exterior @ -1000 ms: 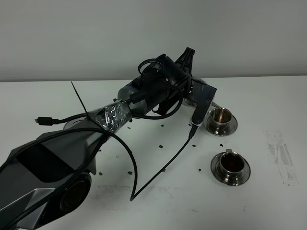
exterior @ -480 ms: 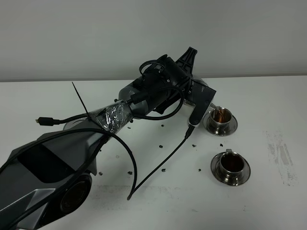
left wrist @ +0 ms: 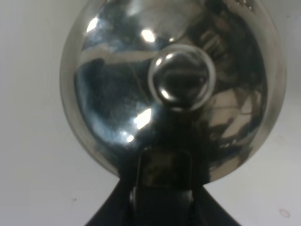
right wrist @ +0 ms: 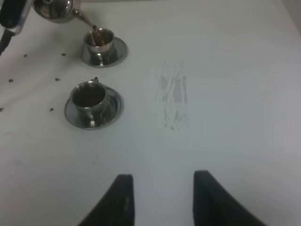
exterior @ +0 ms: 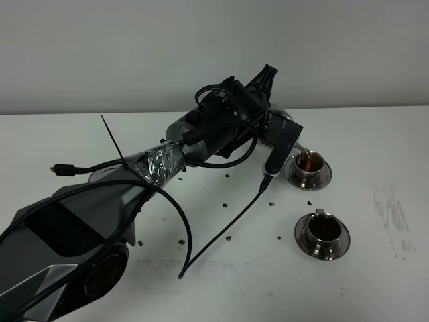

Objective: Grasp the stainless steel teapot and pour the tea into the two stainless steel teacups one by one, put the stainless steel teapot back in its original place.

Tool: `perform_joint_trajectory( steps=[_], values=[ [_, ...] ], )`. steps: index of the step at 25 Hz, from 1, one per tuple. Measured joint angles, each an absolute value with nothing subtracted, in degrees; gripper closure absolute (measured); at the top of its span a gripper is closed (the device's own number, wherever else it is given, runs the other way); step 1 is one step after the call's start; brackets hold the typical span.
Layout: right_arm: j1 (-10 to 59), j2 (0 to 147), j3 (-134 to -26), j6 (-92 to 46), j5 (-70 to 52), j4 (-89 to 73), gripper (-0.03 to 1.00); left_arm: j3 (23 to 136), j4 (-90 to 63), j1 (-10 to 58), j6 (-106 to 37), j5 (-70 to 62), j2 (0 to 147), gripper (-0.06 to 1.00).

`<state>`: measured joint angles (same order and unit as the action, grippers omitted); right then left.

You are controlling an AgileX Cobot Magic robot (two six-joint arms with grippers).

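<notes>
My left gripper (left wrist: 162, 188) is shut on the loop handle of the stainless steel teapot (left wrist: 174, 80), whose knobbed lid fills the left wrist view. The pot (right wrist: 54, 12) is tilted, its spout over the far teacup (exterior: 310, 164) (right wrist: 101, 40). A thin stream of reddish-brown tea (right wrist: 95, 32) runs into that cup. The near teacup (exterior: 323, 231) (right wrist: 89, 96) stands on its saucer with tea in it. In the exterior view my left arm (exterior: 214, 134) hides most of the pot. My right gripper (right wrist: 162, 197) hovers over bare table, fingers apart, nothing between them.
Dark specks (exterior: 224, 203) lie scattered on the white table (exterior: 67, 134) around the cups. A grey smudge (exterior: 395, 221) (right wrist: 174, 94) marks the table right of the cups. A black cable (exterior: 228, 235) hangs from the left arm down onto the table.
The teapot has tipped a little further towards the far cup, and a stream of tea now shows falling into it. The right gripper and the near cup have not moved.
</notes>
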<state>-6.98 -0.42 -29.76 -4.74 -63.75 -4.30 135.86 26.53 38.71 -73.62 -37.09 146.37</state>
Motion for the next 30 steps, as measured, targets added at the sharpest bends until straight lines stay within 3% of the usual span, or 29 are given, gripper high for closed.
perform_joint_trajectory(
  steps=[30],
  values=[
    [-6.98,-0.42,-29.76,-4.74,-63.75,-4.19,0.67,135.86,29.03,39.16,-75.46,-36.8,146.37,0.72]
  ],
)
